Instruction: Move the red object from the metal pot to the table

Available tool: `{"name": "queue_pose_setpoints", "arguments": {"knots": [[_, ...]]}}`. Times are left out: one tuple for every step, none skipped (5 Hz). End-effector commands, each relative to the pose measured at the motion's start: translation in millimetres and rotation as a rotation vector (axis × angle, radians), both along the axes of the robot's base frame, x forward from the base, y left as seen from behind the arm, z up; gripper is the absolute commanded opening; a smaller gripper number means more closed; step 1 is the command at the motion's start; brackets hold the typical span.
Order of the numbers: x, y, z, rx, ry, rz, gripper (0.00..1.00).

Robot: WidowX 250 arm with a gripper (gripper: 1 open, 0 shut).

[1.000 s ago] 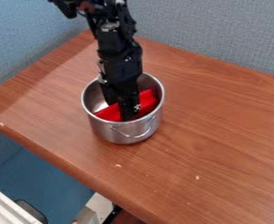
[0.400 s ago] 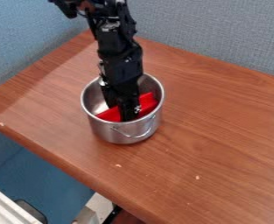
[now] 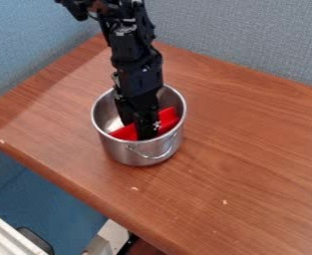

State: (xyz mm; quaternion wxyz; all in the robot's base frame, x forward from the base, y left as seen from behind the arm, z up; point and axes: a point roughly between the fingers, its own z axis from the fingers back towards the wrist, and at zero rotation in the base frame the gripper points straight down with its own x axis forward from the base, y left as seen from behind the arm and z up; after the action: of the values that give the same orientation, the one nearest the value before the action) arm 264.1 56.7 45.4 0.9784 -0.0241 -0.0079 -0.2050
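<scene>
The metal pot (image 3: 141, 149) stands on the table (image 3: 251, 149), a little left of the middle, its wire handle facing the front. Inside it lies the red object (image 3: 123, 128), showing on both sides of the black arm. My gripper (image 3: 144, 124) points straight down into the pot. Its dark fingers reach below the rim and close on the red object's middle. The fingertips are partly hidden by the pot's wall and the arm.
A blue wall rises behind the table. The table's front and left edges drop off near the pot. Bare wood lies to the right of the pot and in front of it.
</scene>
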Motion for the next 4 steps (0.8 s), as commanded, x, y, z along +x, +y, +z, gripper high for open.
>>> {"name": "queue_pose_setpoints", "arguments": {"knots": [[6.4,6.7,20.4,0.010,-0.072,0.024,0.00],[5.4,6.3,21.5,0.007,-0.070,0.024,0.00],[4.0,9.8,23.8,0.009,-0.068,0.033,0.00],[2.8,14.1,26.8,0.006,-0.067,0.044,0.00]]}}
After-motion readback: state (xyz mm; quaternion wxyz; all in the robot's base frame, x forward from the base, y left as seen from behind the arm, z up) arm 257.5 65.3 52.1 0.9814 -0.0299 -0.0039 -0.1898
